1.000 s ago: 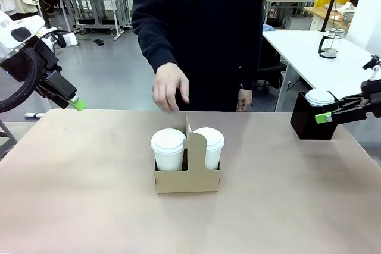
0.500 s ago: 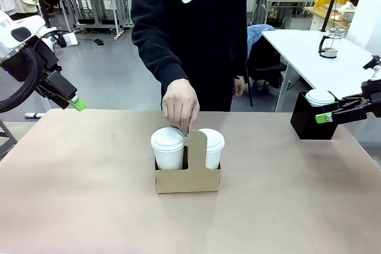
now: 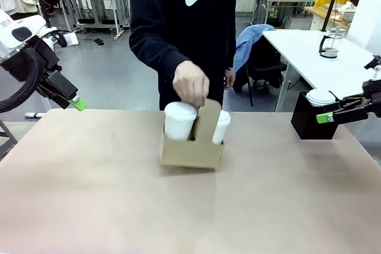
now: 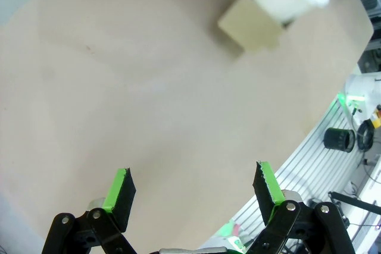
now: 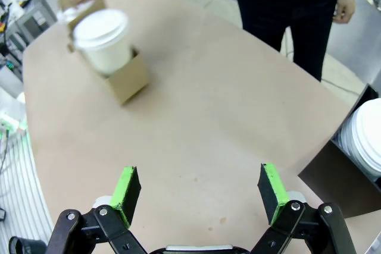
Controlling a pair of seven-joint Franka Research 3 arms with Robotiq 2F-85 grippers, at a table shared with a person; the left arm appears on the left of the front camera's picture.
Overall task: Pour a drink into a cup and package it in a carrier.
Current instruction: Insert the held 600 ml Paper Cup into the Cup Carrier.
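Carrier (image 3: 191,150) at mid-desk, and the person's hand (image 3: 190,83) is clamped on its upright centre handle panel, with the whole cardboard piece tilted and looking clear of the desk (image 3: 89,194) surface. Two lidded white cups ride in its slots: the nearer cup (image 3: 179,121) on the picture's left, a second cup (image 3: 221,127) peeking out behind the handle on the right. No telling from here what is inside either, lids are on.

Out wide on the robot's left, the left gripper (image 3: 76,104) hangs above the desk's far left corner, well apart from the carrier. Its own camera shows the green-padded fingers (image 4: 121,190) spread wide with bare desk between them, the carrier and a white cup up in the far corner of that view.

Over on the right, the right gripper (image 3: 324,117) sits beside a black box (image 3: 308,122) at the desk's right edge, and a short white lidded cup (image 3: 320,97) rests inside that box. In the right wrist view its fingers (image 5: 128,190) stand wide apart too, gripping nothing, with the carrier and the person's hand far off at the upper left.

On a white table (image 3: 333,69) behind, a glass jug (image 3: 328,43) stands by itself.
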